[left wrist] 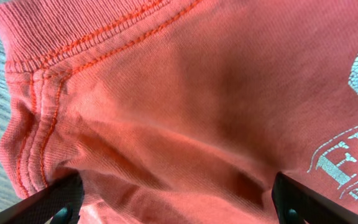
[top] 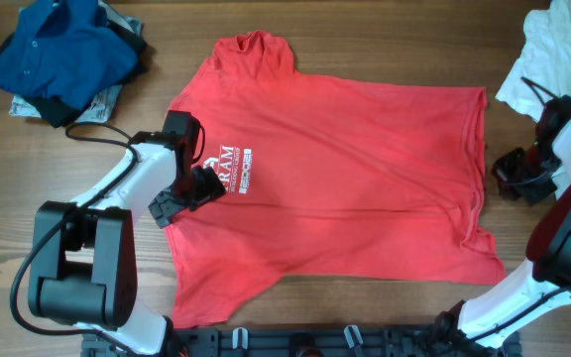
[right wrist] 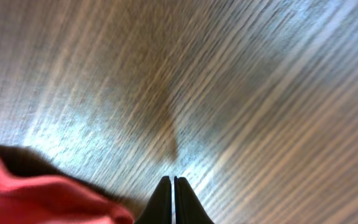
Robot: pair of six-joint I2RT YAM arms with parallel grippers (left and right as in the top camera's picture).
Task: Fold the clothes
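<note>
The red T-shirt (top: pixel 345 178) lies spread flat on the wooden table, with white lettering (top: pixel 234 169) near its left side. My left gripper (top: pixel 194 188) is on the shirt's left edge beside the lettering. In the left wrist view its fingers (left wrist: pixel 179 208) are wide open with red cloth (left wrist: pixel 166 112) bunched between them and a sleeve hem at the left. My right gripper (top: pixel 518 177) is just off the shirt's right edge. In the right wrist view it (right wrist: pixel 173 190) is shut and empty over bare wood, with red cloth (right wrist: pixel 36 199) at the lower left.
A white garment (top: pixel 553 55) lies crumpled at the back right corner. A blue collared shirt (top: pixel 62 50) sits on a pile of dark and grey clothes at the back left. A black rail (top: pixel 305 342) runs along the front edge.
</note>
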